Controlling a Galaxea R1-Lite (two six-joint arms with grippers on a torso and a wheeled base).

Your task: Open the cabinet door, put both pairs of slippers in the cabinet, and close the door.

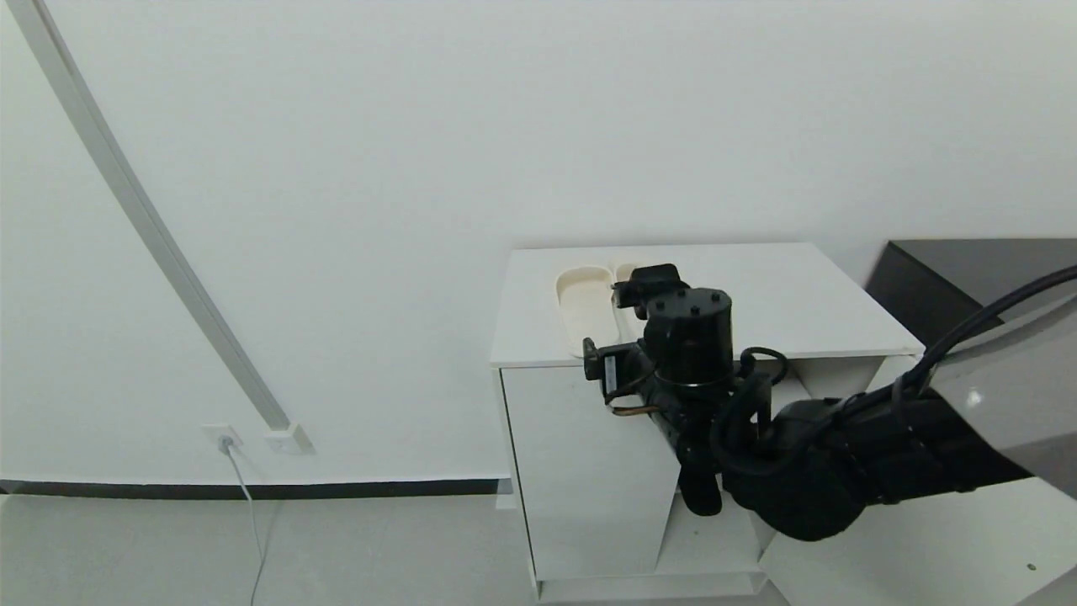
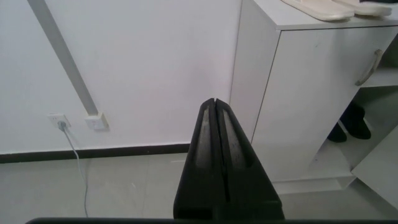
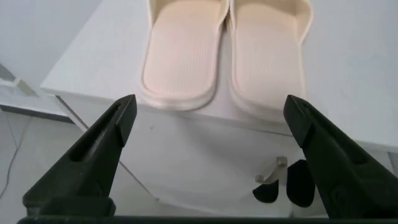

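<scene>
Two soft cream slippers (image 1: 586,305) lie side by side on top of the tall white cabinet (image 1: 799,295), in the lower middle of the head view. The right gripper (image 3: 210,109) hangs just in front of them. Its black fingers (image 3: 93,162) are spread wide and hold nothing. I think that is so it can go around both at once. The flat white cabinet door (image 1: 589,471) stands open, so there is room inside. Two dark slippers (image 2: 353,122), likely the other pair, sit on a shelf in there. The left gripper (image 2: 214,106) is squeezed tight on nothing, away from the cabinet, likely to keep clear.
</scene>
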